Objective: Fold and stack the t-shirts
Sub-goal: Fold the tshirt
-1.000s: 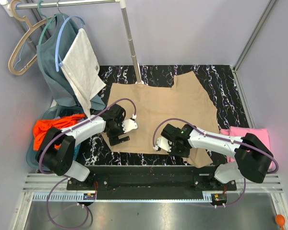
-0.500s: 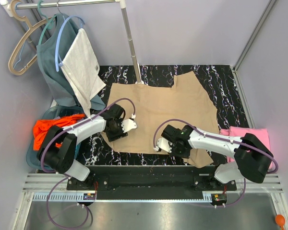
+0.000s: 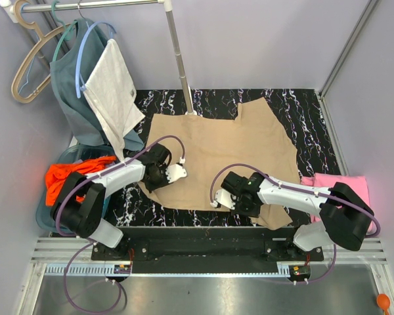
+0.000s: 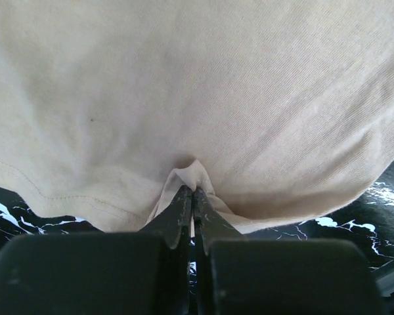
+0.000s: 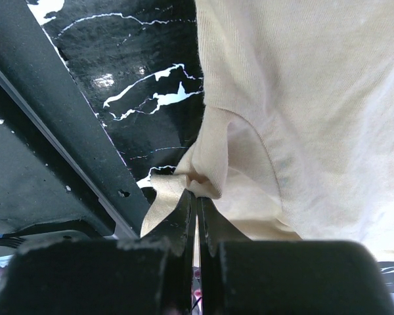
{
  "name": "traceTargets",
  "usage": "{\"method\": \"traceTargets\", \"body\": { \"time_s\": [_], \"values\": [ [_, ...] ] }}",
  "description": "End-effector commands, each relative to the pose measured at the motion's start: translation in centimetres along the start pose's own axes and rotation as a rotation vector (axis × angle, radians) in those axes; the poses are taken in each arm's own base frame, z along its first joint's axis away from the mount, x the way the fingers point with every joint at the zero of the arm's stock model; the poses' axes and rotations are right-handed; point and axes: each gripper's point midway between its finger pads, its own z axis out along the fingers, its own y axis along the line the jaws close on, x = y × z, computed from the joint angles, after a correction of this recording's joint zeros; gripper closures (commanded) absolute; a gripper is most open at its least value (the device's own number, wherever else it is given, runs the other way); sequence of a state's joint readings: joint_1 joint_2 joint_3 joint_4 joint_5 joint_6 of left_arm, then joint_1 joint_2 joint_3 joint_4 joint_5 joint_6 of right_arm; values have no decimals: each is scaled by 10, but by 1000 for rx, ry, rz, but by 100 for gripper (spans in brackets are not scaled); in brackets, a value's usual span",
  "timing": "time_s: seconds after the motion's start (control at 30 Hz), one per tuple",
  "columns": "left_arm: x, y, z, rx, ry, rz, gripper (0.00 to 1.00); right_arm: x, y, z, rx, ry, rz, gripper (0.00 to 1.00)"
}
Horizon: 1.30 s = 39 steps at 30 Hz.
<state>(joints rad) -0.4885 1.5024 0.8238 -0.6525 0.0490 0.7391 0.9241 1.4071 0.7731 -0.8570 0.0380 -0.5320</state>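
Two claws are clenched on the tan t-shirt (image 3: 230, 147), low in the top view.

- **Left gripper** (image 4: 193, 191): jaws pressed together on a small pleat of hem at the cloth's lower-left edge.
- **Right gripper** (image 5: 196, 195): nipping a bunched bit of the near edge, just above the black rail (image 3: 203, 236).

Judgement: paired holds, spaced along the near side, so that edge can lift evenly and carry over for a fold.

The shirt lies spread mid-frame on the marbled table (image 3: 295, 108). A bare strip shows beyond its far edge.

The pink t-shirt (image 3: 347, 185) lies folded at the right, beside the right arm. The orange t-shirt (image 3: 69, 176) is heaped in a bin (image 3: 43, 213) at the left. The teal t-shirt (image 3: 65, 79) hangs at upper left.

The rack pole (image 3: 178, 59) lands at the tan cloth's far edge, so watch it when folding away.
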Motion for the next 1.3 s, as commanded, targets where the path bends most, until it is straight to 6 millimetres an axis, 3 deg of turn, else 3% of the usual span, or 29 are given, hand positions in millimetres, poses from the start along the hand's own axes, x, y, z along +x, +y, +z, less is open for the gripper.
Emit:
{"method": "traceTargets", "body": {
  "time_s": [0.0,0.23,0.67,0.83,1.0,1.27],
  "values": [
    [-7,11,-12,-63,-44,-25,100,-8,-6,-6,38,-29,15,100],
    [-13,21,-30,-121,-68,-56,100,-10,-13,-22,80,-50,21,100],
    [-11,42,-59,-263,-68,-81,100,2,-45,-48,251,-28,16,100],
    [-16,50,-64,-293,-72,-90,100,-1,-68,-74,317,-52,24,100],
    [-22,62,-66,-323,-70,-96,100,-4,-106,-105,397,-64,29,100],
    [-23,83,-57,-372,-28,-97,100,-8,-149,-120,430,-28,-2,100]
  ]
}}
